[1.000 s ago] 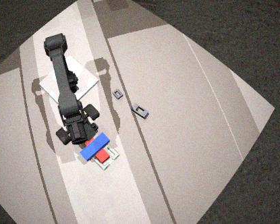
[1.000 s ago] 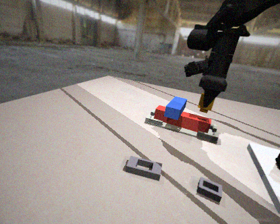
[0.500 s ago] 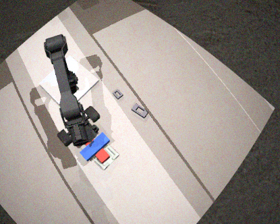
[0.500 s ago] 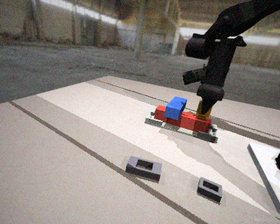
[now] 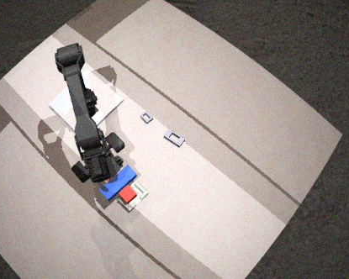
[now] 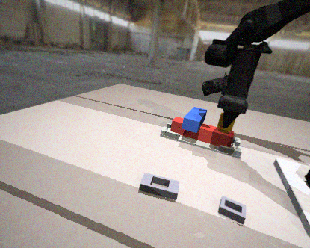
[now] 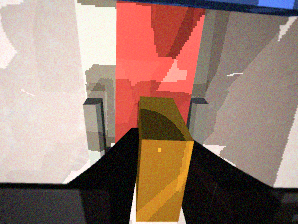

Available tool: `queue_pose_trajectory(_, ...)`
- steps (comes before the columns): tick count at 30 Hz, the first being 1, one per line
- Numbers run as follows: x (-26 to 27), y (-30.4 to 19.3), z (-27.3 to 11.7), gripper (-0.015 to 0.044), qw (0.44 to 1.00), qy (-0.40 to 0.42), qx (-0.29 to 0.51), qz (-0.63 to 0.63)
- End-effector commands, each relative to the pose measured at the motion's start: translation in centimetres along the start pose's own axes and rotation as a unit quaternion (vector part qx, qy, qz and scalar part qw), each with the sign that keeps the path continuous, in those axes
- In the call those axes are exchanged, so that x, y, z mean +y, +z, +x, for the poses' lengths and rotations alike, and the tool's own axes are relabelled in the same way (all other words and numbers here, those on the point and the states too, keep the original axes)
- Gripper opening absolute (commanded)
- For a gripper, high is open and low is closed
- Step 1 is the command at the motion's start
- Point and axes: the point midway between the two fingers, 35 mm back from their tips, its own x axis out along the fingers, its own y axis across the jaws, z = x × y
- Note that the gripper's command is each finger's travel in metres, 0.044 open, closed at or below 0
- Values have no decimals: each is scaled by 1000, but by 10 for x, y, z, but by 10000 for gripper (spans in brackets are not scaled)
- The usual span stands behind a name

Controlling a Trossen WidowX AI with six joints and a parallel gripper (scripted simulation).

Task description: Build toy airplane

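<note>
Clamped on the yellow tail fin, the hand holds it upright over the tail of the red fuselage, apparently to fit its tab, while the cradle steadies the body beneath the crosswise blue wing.

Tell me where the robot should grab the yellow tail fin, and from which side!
Best from above, I think, pinching the fin's two broad side faces. It stands upright on the red fuselage, with the cradle low around that. The gripper already holds it this way.
</note>
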Motion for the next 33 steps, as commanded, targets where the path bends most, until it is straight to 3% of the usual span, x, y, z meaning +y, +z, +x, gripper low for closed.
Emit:
queue_pose_trajectory(1,0,0,0,0,1000,0,-1,0)
queue_pose_trajectory(2,0,0,0,0,1000,0,-1,0)
queue_pose_trajectory(12,0,0,0,260,1000,0,-1,0)
queue_pose_trajectory(22,0,1,-2,260,1000,0,-1,0)
queue_pose_trajectory(29,-1,2,-83,260,1000,1,1,-1)
queue_pose_trajectory(33,-2,4,-91,260,1000,1,1,-1)
